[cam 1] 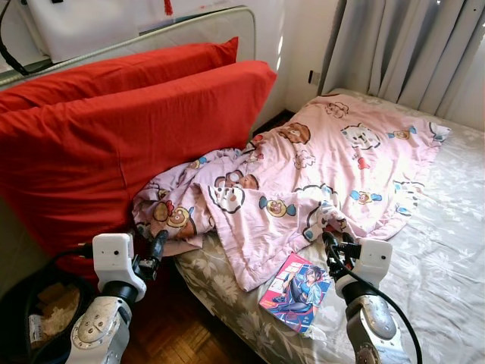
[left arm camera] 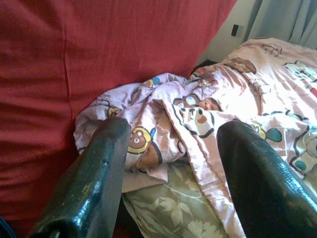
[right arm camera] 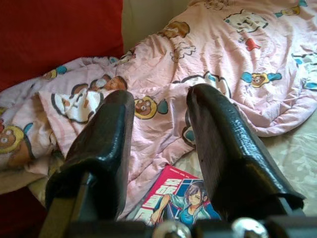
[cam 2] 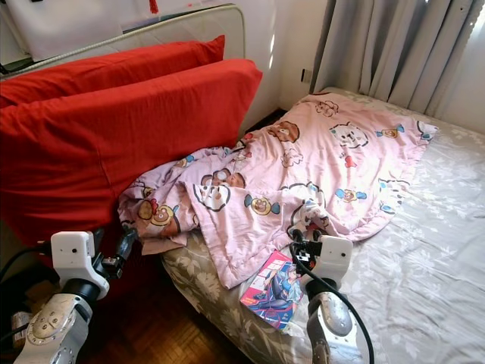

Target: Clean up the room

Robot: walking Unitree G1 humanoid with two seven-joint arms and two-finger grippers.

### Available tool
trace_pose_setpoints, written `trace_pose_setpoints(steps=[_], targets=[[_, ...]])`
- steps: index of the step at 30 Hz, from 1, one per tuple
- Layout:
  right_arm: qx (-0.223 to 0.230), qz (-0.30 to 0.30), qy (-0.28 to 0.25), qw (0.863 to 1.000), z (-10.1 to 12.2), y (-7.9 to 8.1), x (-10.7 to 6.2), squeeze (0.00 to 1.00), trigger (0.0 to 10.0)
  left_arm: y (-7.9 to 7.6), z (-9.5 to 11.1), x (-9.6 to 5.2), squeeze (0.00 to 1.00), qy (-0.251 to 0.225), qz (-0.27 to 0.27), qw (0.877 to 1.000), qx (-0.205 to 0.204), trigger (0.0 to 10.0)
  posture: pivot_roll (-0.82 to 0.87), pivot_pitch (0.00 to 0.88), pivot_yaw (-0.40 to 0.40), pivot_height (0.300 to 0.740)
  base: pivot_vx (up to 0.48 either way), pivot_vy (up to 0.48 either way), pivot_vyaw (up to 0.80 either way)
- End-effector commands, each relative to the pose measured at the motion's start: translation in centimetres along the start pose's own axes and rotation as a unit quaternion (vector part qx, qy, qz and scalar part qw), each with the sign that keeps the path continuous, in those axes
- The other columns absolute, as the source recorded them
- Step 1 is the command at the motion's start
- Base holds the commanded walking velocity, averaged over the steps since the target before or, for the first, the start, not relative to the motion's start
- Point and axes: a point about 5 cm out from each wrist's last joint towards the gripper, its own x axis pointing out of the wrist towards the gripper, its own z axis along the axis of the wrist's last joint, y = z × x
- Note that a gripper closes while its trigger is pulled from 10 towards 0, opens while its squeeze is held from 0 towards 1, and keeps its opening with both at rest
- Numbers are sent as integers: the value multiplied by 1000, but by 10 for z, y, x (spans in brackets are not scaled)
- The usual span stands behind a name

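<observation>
So here's the bed [cam 1: 447,250] with a pale flowery sheet, and a pink cartoon-print blanket [cam 1: 318,174] spread crumpled across it, one bunched end spilling off the bed's edge toward two big red pillows [cam 1: 114,144] that lean against the headboard side. A comic book [cam 1: 294,291] with an anime girl on the cover lies flat on the sheet near the bed's edge, its top corner just touching or tucked under the blanket's hem.

The right gripper [right arm camera: 158,148] sits low over the bed, right above that book. Its two black fingers are spread apart with nothing between them; in the right wrist view the book's cover shows in the gap, close under the fingertips, with the blanket just beyond. Can't tell if the tips are actually touching the fabric.

The left gripper [left arm camera: 173,163] is off the side of the bed, over the wooden floor [cam 1: 174,326], pointing at the bunched-up end of the blanket where it meets the lower red pillow. Fingers wide open, holding nothing, blanket near but apart.

A dark basket [cam 1: 34,318] with some stuff in it sits on the floor by the left arm. Grey curtains [cam 1: 409,53] hang behind the bed.
</observation>
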Motion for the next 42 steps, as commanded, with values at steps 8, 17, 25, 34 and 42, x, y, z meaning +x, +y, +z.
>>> trace_pose_setpoints(steps=[8,17,25,34,42], targets=[[-12,34,-3,999,2,13,-2,0,10000,0,-1,-7,0,5,2,1000,-2,10000,84,94,-12,700,0,0,0],[-13,37,-7,999,3,14,-3,0,10000,-1,-2,-8,0,7,1,1000,-3,10000,82,92,-11,700,0,0,0],[-16,38,6,999,0,14,-4,0,10000,-3,-3,-8,0,8,-2,1000,-5,10000,80,91,-11,680,0,0,0],[-11,44,-6,999,2,15,-5,0,10000,-4,-3,-9,0,10,-1,1000,-7,10000,79,91,-12,657,0,0,0],[-10,47,-3,999,1,15,-5,0,10000,-4,-3,-9,0,11,-3,1000,-7,10000,80,89,-9,657,0,0,0]])
